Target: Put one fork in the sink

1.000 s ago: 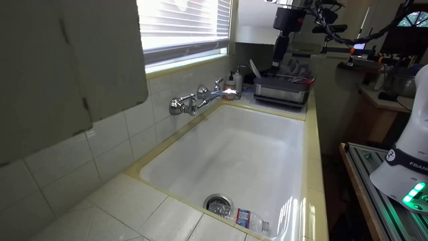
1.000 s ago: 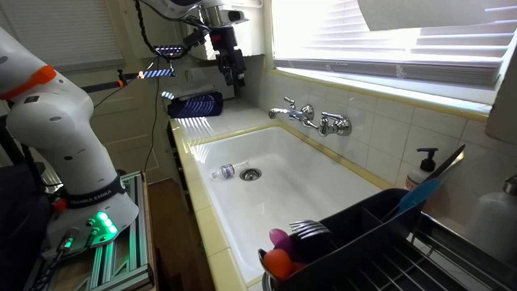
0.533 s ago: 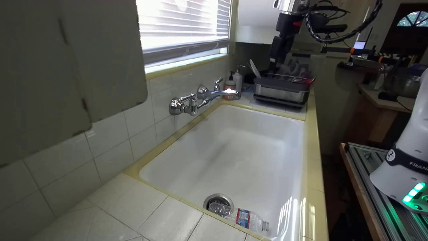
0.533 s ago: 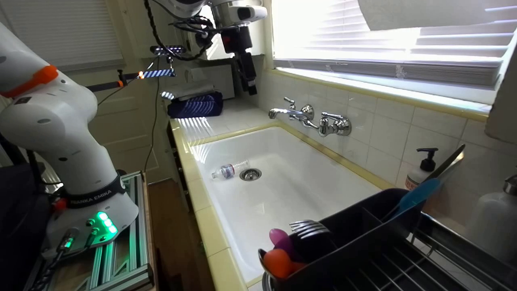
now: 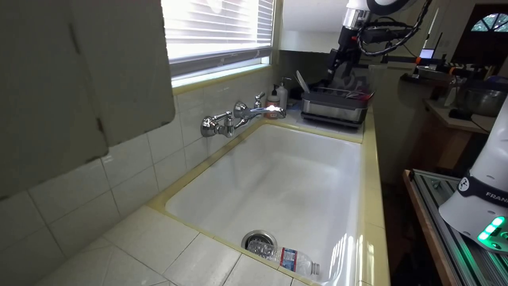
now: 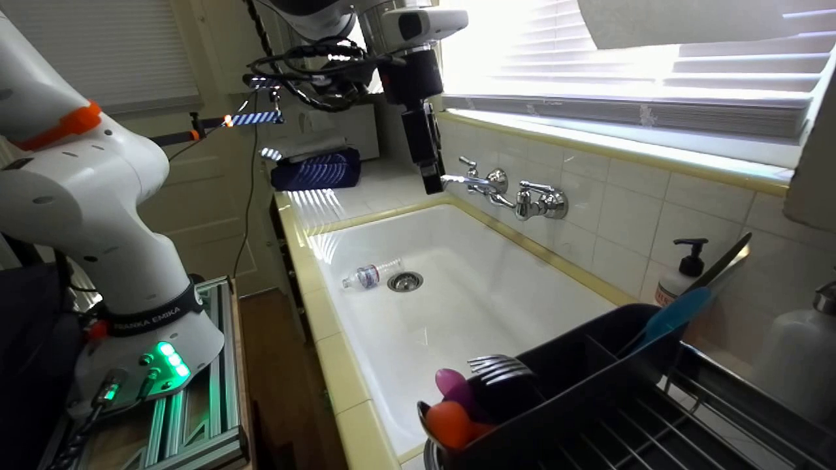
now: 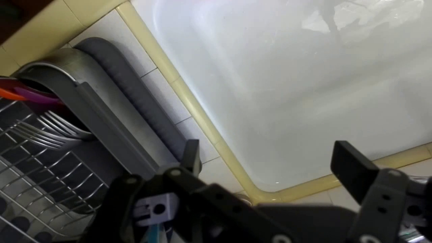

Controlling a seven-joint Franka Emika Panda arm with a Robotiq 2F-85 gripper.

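Observation:
Two silver forks show in the wrist view, side by side in the dish rack at the left: a fork [image 7: 62,126] nearer the rack wall and another fork [image 7: 42,136]. Fork tines [image 6: 501,369] also stick up from the rack's utensil holder in an exterior view. The sink [image 6: 450,326] is a deep white basin with a yellow rim [image 5: 373,178]. My gripper [image 7: 270,153] is open, with nothing between its fingers. It is in the air above the sink's corner by the rack and tap wall. It also shows in both exterior views [image 5: 340,73] [image 6: 432,179].
The dark dish rack [image 6: 607,391] holds an orange utensil [image 6: 449,424], a pink utensil [image 6: 454,385] and a blue utensil [image 6: 676,316]. A plastic bottle [image 6: 369,277] lies by the drain [image 6: 405,281]. The chrome tap [image 5: 254,113] juts over the sink. Soap bottles [image 5: 274,101] stand by the rack.
My arm has swung nearer the rack-side camera; the gripper has moved down and right in that view. The gripper has turned about its axis. The forks, rack and bottle have not moved.

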